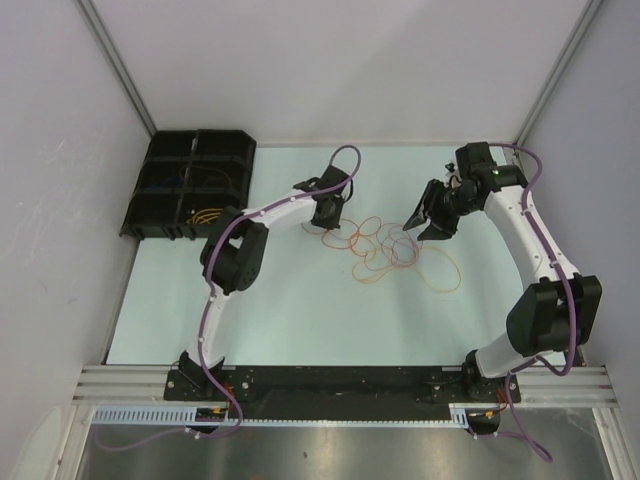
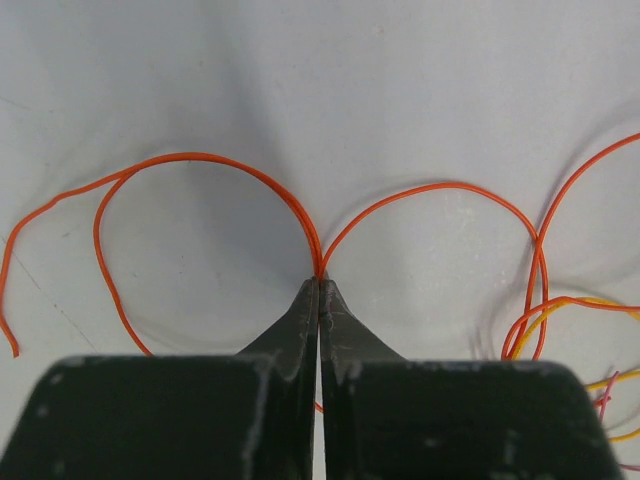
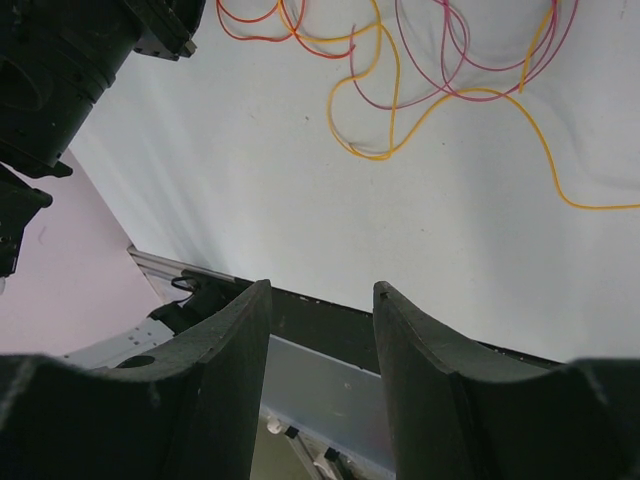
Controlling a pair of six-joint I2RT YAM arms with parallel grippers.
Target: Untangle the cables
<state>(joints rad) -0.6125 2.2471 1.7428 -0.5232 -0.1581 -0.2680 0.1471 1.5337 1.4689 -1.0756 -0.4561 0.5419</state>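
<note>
1. While the tangle lay mid-bench, a black compartment tray [image 1: 190, 185] sat at the far-left corner of the bench [image 1: 250, 320], well apart from the work. A yellow coil [image 1: 205, 213] showed in one compartment, so the tray probably served as the place for sorted cables.
2. The left hand [image 2: 319, 283] was pinched shut on the orange cable [image 2: 440, 185], gripping it where two of its loops met, low against the bench. That hold looked meant to anchor this strand or draw it out of the heap, which lay just to the hand's right.
3. The cables [image 1: 385, 248] were spread between the two hands as overlapping loops of orange, red, yellow and pinkish-purple, resting on the bench.
4. The right hand [image 3: 322, 290] hung with its fingers partly open and held nothing, raised over the heap's right edge. The yellow cable [image 3: 480, 92] lay ahead of it, not between the fingers, and the hand seemed poised to take a second strand.
</note>
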